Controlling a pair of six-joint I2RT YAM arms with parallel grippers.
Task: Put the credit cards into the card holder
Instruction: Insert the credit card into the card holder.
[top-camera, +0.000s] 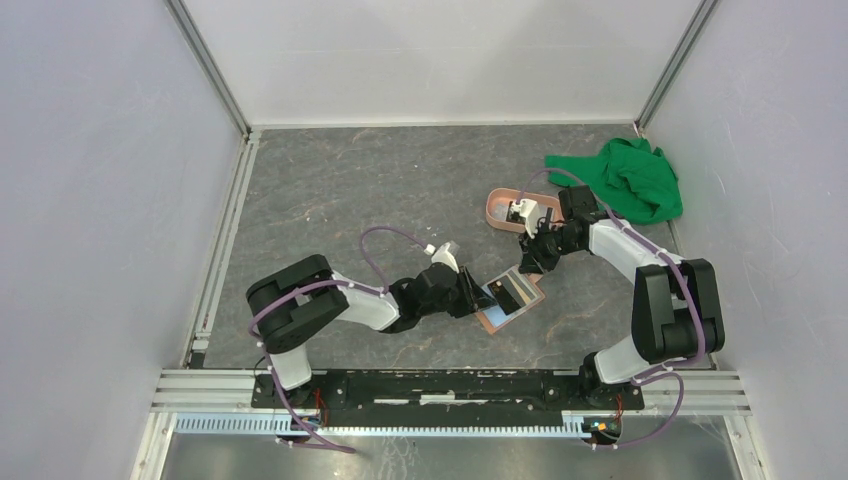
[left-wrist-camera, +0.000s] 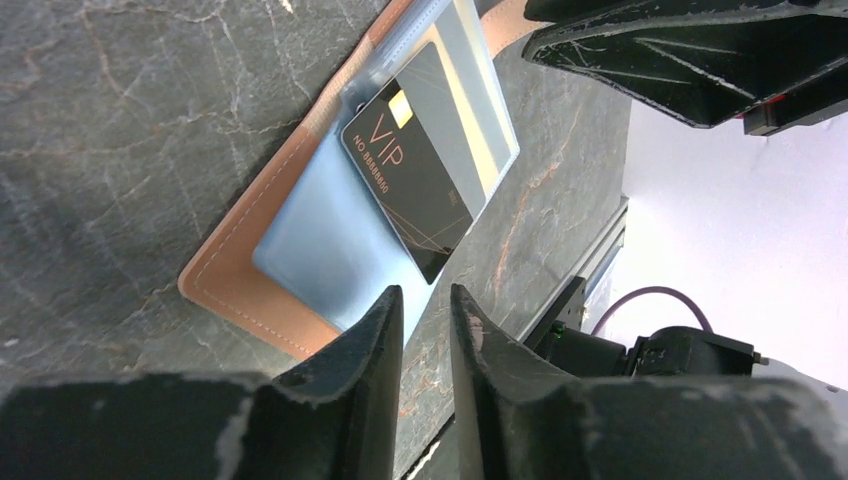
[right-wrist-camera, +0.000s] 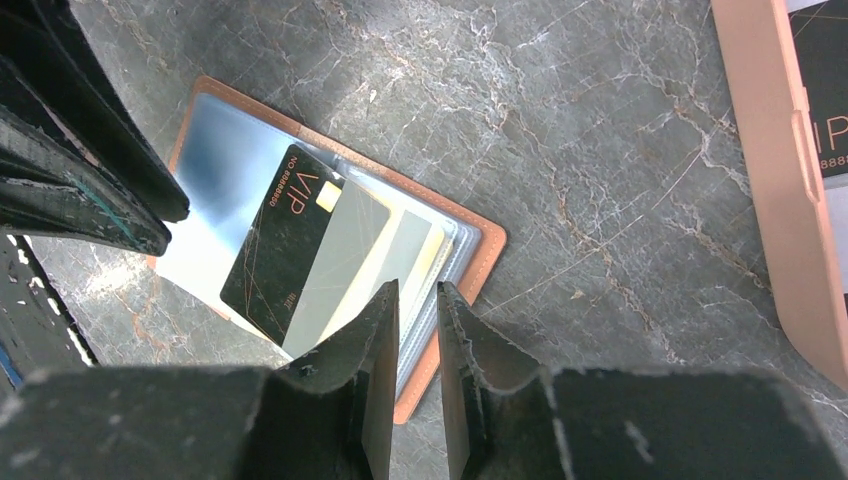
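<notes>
The tan card holder (top-camera: 497, 318) lies open on the table between my two grippers. A black VIP credit card (left-wrist-camera: 415, 180) sits slanted in its clear sleeves, one end sticking out over the blue inner page (left-wrist-camera: 320, 250). Pale and yellow cards (right-wrist-camera: 400, 250) show in the sleeves beside the black card (right-wrist-camera: 280, 240). My left gripper (left-wrist-camera: 425, 300) hovers just off the holder's near edge, jaws a little apart with nothing between them. My right gripper (right-wrist-camera: 415, 295) hangs over the holder's other edge (right-wrist-camera: 480, 250), open by a narrow gap.
A pink oval tray (top-camera: 497, 208) stands behind the holder, with another black card (right-wrist-camera: 825, 90) in it. A crumpled green cloth (top-camera: 630, 180) lies at the back right. White walls and metal rails enclose the grey stone-patterned table.
</notes>
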